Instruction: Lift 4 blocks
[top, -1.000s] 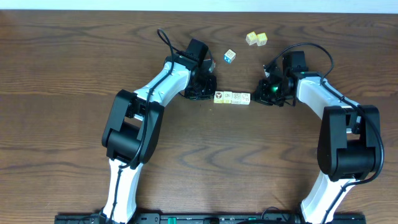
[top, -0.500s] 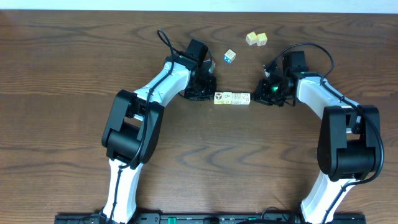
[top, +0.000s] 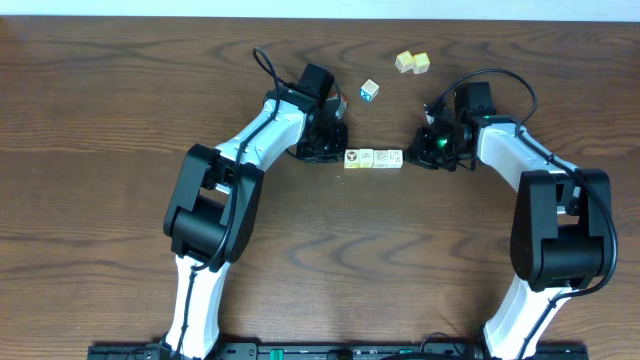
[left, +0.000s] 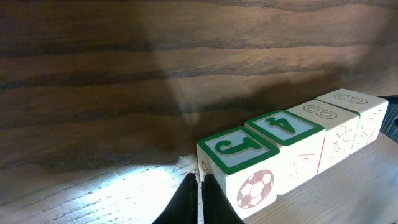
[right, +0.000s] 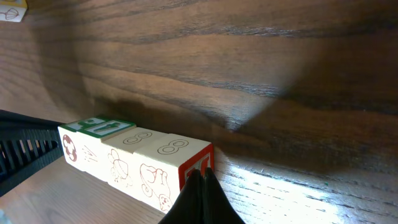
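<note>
Crosswise, four blocks (top: 373, 158) in one touching row, long axis left-right

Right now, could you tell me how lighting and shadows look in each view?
Overhead: even light, the row of blocks small but sharp. Left wrist: bright glare on the table beside the row, shadow behind. Right wrist: similar glare lower right, darker wood beyond.
</note>
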